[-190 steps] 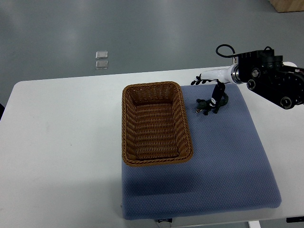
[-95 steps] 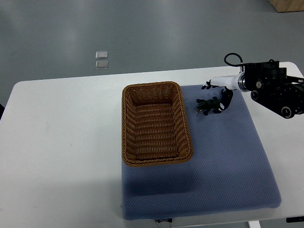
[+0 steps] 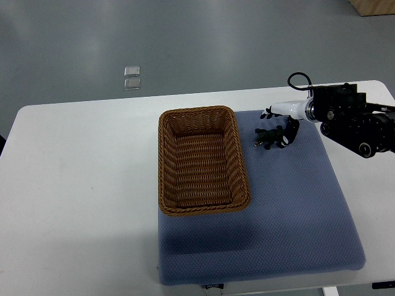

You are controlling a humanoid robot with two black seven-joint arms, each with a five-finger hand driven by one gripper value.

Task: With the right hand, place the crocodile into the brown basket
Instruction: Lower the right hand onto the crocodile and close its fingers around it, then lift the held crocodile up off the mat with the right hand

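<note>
A small dark green crocodile (image 3: 266, 137) lies on the blue mat (image 3: 296, 209), just right of the brown wicker basket (image 3: 165, 160), which has nothing inside. My right hand (image 3: 281, 121) comes in from the right edge and hovers at the crocodile's tail end. Its fingers are spread: one reaches left above the toy, and another curls down against the tail. The crocodile still rests on the mat. The left arm is out of sight.
The mat covers the right part of the white table (image 3: 80, 185). The basket straddles the mat's left edge. Two small clear packets (image 3: 131, 78) lie on the grey floor beyond the table. A cardboard box corner (image 3: 373, 6) shows at top right.
My right hand shifted slightly to the right at the crocodile's tail end, then edged left again. The crocodile barely shifted and the basket stayed put.
</note>
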